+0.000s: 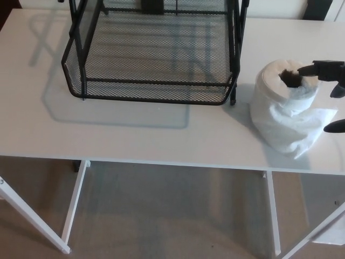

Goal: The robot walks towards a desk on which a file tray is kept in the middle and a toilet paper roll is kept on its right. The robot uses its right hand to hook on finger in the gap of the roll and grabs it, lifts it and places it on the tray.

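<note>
White desk [135, 135], mesh tray [153, 54] at 12 o'clock. Roll [285, 105] at 3 o'clock, upright. Right hand [330, 81] fingers apart, one fingertip [302, 70] at core rim, not yet hooked. Next: seat finger deep, lift.

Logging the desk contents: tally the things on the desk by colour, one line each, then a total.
Black: 1, the mesh file tray
White: 1, the toilet paper roll
Total: 2
</note>
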